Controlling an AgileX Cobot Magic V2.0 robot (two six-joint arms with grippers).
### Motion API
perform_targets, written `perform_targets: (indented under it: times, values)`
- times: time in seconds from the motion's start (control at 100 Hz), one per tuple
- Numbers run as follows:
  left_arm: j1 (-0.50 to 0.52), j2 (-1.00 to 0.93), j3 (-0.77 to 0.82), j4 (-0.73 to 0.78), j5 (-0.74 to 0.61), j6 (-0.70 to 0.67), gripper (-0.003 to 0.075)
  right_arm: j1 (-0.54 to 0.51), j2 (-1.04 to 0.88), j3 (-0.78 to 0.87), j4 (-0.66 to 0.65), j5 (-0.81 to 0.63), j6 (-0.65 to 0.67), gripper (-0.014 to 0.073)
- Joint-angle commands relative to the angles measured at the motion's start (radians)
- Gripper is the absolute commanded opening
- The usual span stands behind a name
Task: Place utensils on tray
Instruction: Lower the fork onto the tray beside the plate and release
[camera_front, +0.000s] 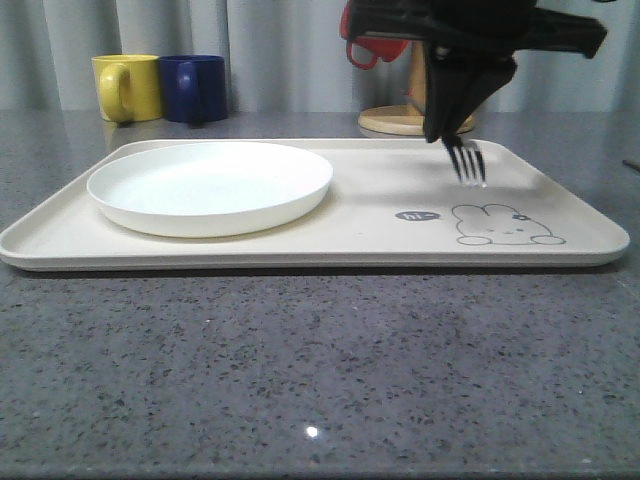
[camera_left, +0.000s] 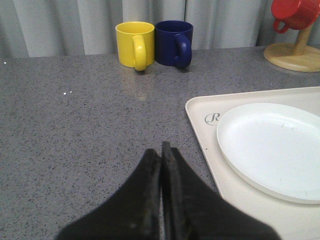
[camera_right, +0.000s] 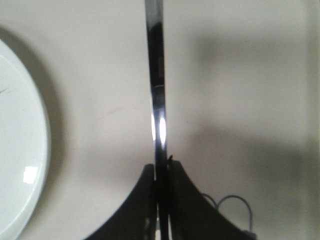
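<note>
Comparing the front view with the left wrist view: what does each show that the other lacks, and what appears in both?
Front alone: the right gripper holding the fork tines-down over the tray, plus the rabbit drawing.
Left wrist alone: the left gripper, shut and empty above the countertop.
Both: white plate, yellow mug, blue mug.

Polished mirror-bright metal fork (camera_front: 466, 160), matt smooth cream tray (camera_front: 300, 250), glossy white plate (camera_front: 210, 187), speckled stone-look table (camera_front: 320, 370)

Kitchen-like setting, grey speckled countertop (camera_front: 320, 380), yellow mug (camera_front: 127, 87), wooden mug stand (camera_front: 405, 118), curtain (camera_front: 280, 50)
</note>
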Motion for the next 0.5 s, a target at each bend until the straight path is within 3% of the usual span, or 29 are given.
perform_targets:
  times: [0.0,0.49]
  values:
    - [0.0,0.003,-0.028,-0.011,-0.079,0.0,-0.0019,0.012,-0.014,-0.055,-0.028,-0.046,0.019,-0.0032]
    - [0.0,0.003,-0.028,-0.011,-0.079,0.0,-0.0019,0.03,0.082,-0.101,0.003,-0.064,0.026,-0.0032]
